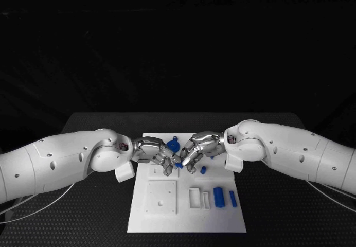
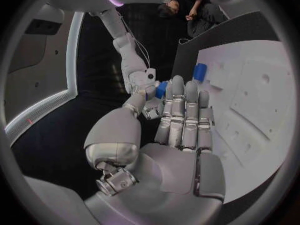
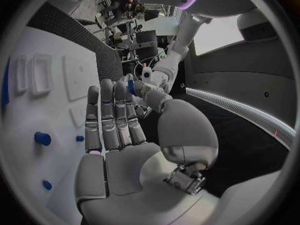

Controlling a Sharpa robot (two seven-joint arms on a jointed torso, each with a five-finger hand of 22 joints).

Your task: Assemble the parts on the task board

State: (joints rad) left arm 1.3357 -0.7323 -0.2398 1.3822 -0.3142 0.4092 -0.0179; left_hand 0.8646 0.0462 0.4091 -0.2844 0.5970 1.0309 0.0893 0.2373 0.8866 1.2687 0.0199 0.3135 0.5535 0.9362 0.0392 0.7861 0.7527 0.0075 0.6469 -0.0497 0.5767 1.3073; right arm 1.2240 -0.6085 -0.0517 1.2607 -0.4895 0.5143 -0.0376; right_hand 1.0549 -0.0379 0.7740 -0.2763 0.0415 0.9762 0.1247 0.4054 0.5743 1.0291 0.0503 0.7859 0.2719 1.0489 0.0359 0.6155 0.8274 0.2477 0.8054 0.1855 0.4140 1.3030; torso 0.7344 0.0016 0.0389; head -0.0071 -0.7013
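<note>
Meeting over task board | left hand, right hand | blue part between fingertips

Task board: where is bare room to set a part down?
The task board's near edge, below the square plate, is bare. It is crowded where the left hand and right hand meet; blue cylinders fill the right side.

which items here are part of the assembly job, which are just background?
Job: task board; blue part between both hands' fingertips; blue cylinders; blue peg; left hand; right hand.
Background: black table; cables.
</note>
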